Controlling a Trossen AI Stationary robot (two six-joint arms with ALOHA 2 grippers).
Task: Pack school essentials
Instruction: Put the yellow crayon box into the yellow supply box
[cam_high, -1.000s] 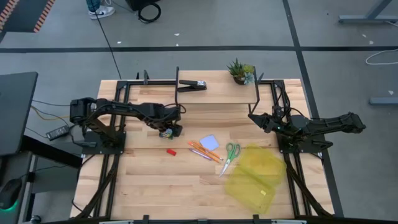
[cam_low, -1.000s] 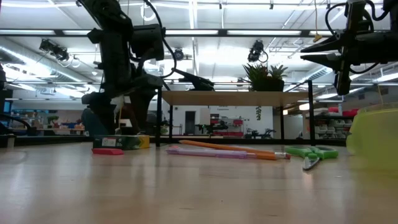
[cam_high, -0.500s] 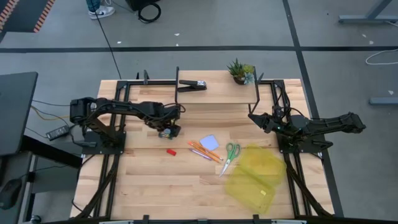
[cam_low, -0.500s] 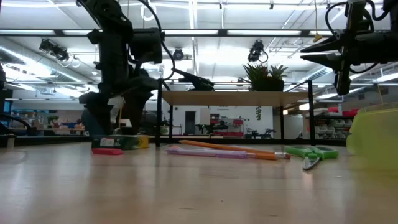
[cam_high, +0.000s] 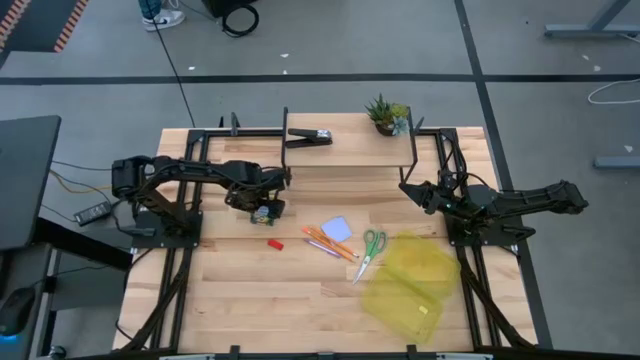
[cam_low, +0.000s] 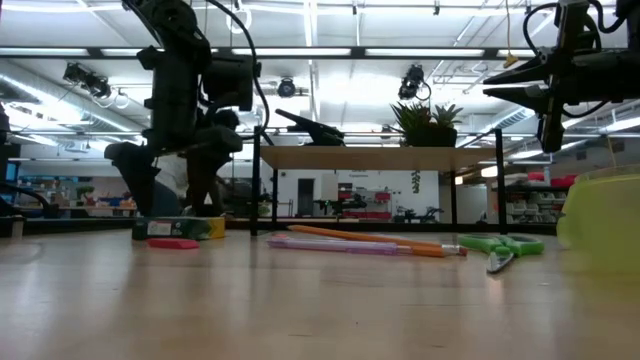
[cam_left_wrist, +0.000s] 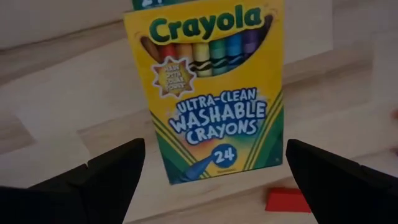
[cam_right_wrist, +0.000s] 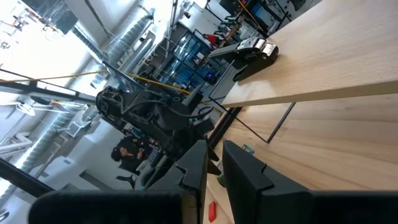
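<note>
The crayon box (cam_left_wrist: 211, 87) runs off the left wrist picture's edge. From above, the left gripper (cam_high: 262, 210) hides most of it.

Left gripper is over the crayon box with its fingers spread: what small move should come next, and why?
Probably lower the left gripper slightly and close on the Crayola crayon box. Its fingers stand wide open either side of the box, which lies flat on the table, not yet gripped. The right gripper waits raised.

Bare table (cam_high: 260, 290) nr red piece (cam_high: 275, 243), pencils (cam_high: 330, 243).
</note>
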